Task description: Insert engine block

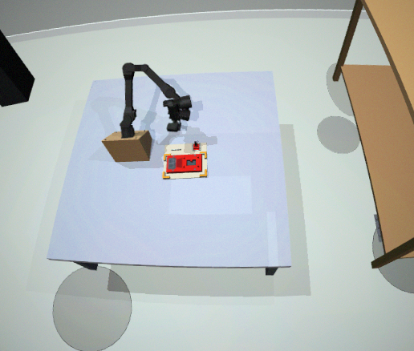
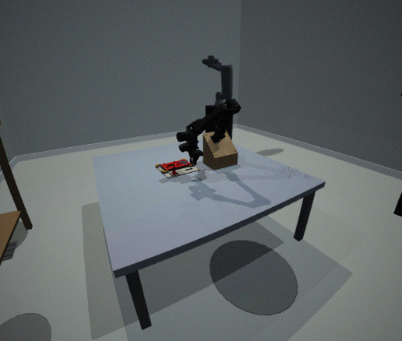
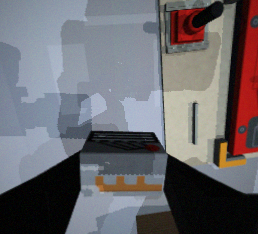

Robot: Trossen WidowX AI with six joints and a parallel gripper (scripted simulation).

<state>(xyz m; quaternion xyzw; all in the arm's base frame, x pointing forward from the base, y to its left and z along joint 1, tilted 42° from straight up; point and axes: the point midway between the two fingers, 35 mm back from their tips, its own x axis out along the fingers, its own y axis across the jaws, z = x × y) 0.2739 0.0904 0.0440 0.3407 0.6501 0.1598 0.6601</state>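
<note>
My gripper (image 1: 173, 128) (image 2: 194, 163) (image 3: 122, 156) is shut on the engine block (image 3: 123, 162), a grey block with a black ribbed top, a small red mark and an orange toothed stripe on its near face. It is held above the table, beside the cream board. The block cannot be made out in the top and exterior views. The red car body (image 1: 175, 170) (image 2: 176, 165) (image 3: 239, 95) lies flat on the board between orange corner brackets. Its dark opening (image 1: 191, 163) shows in the top view, right of its middle. The rib is too small to tell. The wrist view cuts off most of the body.
The cream board (image 1: 187, 147) (image 3: 180, 75) also bears a red piece with an upright black lever (image 1: 196, 146) (image 2: 174, 173) (image 3: 188, 25) and a narrow slot (image 3: 195, 123). The brown wedge-shaped arm base (image 1: 131, 150) (image 2: 220, 159) stands beside the board.
</note>
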